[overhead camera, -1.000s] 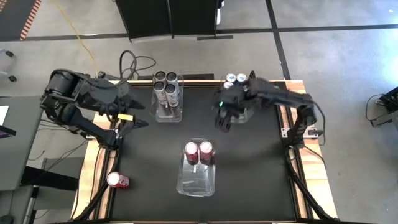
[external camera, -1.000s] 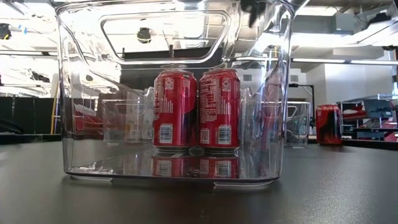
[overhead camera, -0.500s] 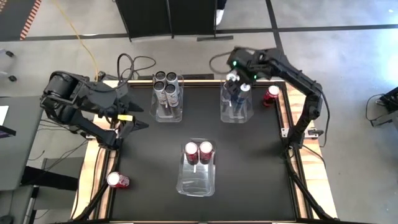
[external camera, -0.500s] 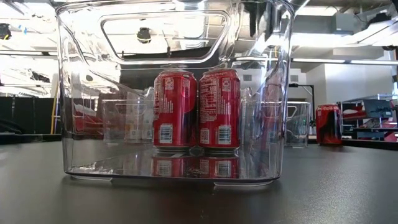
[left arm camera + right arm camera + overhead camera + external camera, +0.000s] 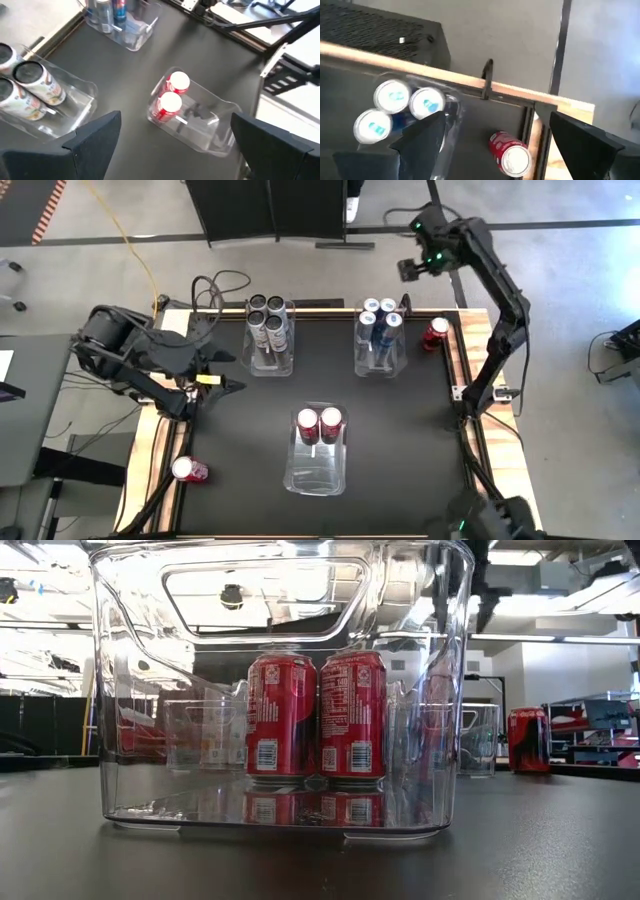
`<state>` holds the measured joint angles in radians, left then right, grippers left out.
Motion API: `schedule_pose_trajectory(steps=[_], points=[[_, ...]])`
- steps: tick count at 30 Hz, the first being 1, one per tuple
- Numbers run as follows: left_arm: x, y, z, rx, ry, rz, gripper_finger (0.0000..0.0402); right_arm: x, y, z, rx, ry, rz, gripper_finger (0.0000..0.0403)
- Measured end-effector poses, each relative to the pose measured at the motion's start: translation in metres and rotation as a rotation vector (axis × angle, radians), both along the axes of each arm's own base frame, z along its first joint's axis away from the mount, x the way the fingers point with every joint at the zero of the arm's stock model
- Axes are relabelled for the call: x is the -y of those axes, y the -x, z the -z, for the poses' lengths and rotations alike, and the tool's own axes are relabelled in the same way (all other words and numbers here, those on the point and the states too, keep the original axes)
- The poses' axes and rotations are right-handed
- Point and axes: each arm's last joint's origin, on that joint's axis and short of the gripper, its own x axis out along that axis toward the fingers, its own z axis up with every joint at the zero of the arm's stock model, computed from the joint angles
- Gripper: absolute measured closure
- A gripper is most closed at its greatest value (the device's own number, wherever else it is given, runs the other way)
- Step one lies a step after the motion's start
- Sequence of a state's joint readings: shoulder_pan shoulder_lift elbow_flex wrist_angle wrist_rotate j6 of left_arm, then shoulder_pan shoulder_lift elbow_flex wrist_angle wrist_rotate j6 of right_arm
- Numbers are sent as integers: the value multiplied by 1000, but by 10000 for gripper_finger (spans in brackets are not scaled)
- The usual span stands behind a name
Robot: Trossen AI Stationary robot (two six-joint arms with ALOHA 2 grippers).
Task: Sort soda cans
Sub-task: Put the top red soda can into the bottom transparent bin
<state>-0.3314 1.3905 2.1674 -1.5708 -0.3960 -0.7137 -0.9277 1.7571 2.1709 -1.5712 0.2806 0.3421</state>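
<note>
Two red soda cans (image 5: 320,423) stand upright in the clear bin (image 5: 318,470) at the table's middle front, also in the low view (image 5: 315,720). Several dark-topped white-and-silver cans (image 5: 268,320) fill the far left bin, several blue-and-silver cans (image 5: 380,315) the far right bin. One loose red can (image 5: 436,332) stands by the far right corner and shows in the right wrist view (image 5: 510,152). Another red can (image 5: 189,470) sits on the near left edge. My left gripper (image 5: 228,372) hovers open over the table's left side. My right gripper (image 5: 410,270) hangs open beyond the far edge.
The three clear bins are the only containers, with bare black table between them. Wooden rails (image 5: 455,370) border the table's sides. A dark cabinet (image 5: 270,210) stands on the floor behind the far edge, close to my right arm.
My right gripper has swung from over the middle of the table, past the blue cans' bin, to beyond the far edge, rolling as it went. It has stayed open and carries nothing. The blue cans' bin, covered by that arm before, now shows fully.
</note>
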Motion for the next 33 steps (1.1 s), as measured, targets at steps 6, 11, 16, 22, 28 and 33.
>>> schedule_pose_trajectory(steps=[6,11,16,22,28,33], points=[[6,-21,9,-49,-100,-4,31,37,25,41,38,-213,69,26],[8,-35,15,-74,-178,-35,31,41,45,79,-31,-359,128,27],[-1,-36,14,-86,-237,-48,31,35,49,98,-19,-448,113,36],[-17,-39,14,-114,-263,-88,31,36,42,102,-37,-393,184,43],[-30,-41,15,-151,-288,-65,31,35,33,110,-39,-490,74,43],[-39,-42,14,-195,-373,-12,31,23,11,112,-91,-490,-30,43]])
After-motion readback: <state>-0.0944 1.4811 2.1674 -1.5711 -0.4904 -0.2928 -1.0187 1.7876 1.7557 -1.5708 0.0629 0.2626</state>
